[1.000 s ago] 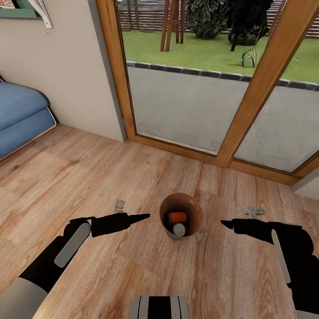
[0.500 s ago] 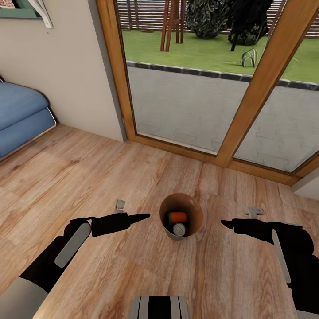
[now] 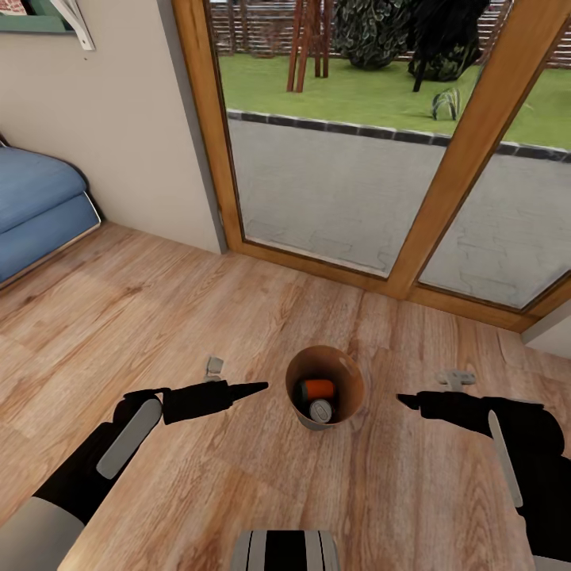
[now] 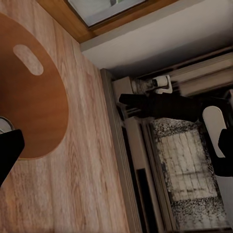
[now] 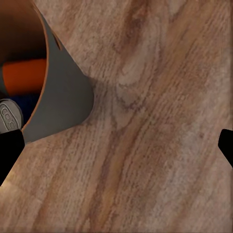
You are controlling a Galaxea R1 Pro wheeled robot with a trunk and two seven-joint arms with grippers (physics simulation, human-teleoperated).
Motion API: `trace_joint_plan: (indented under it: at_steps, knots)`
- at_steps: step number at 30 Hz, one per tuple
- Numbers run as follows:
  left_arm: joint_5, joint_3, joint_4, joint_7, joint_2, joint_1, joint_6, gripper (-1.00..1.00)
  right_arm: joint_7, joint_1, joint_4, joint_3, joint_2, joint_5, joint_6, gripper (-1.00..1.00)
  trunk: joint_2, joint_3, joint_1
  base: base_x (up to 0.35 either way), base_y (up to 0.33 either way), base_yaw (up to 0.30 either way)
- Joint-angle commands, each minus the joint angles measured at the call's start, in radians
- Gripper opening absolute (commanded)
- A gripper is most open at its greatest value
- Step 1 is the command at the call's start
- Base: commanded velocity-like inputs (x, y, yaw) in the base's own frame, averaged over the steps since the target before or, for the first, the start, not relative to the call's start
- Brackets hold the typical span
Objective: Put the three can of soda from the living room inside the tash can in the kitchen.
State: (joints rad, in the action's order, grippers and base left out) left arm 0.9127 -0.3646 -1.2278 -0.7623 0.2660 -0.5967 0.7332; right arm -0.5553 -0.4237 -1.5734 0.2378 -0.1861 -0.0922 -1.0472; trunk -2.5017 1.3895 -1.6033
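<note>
Change: almost none since earlier; right end effector (image 3: 406,402) shifted slightly.
Cans: orange can (image 3: 320,388) and grey-topped can (image 3: 320,410) inside trash can (image 3: 353,388), on wood floor (image 3: 159,317).
Handling: probably light, rigid, slick; grip bin at rim.
Left end effector (image 3: 258,388): empty; opening unclear.
Right: wide open, empty.

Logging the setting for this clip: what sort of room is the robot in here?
Most likely a living room opening onto a garden: a light wood plank floor, the corner of a blue sofa, and tall wood-framed glass doors showing paving and lawn. A brown bin holding cans stands on the floor.
</note>
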Motion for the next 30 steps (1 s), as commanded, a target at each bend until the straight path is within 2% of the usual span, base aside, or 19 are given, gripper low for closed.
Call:
trace_joint_plan:
  at_steps: [1, 10, 30]
  knots:
    - [0.0, 0.0, -0.001, -0.001, 0.002, 0.0, -0.001, 1.0, 0.0, 0.0, 0.0, -0.001, -0.005, 0.0, 0.0, 1.0, 0.0, 0.0, 0.0, 0.0, 0.0, 0.0]
    - [-0.008, -0.001, -0.001, 0.0, 0.005, 0.0, -0.007, 1.0, 0.0, 0.0, 0.001, -0.001, -0.016, 0.0, 0.0, 1.0, 0.0, 0.0, 0.0, 0.0, 0.0, 0.0]
    - [-0.017, -0.002, 0.002, 0.006, -0.002, 0.0, -0.009, 1.0, 0.0, 0.0, 0.001, -0.002, -0.016, 0.0, 0.0, 1.0, 0.0, 0.0, 0.0, 0.0, 0.0, 0.0]
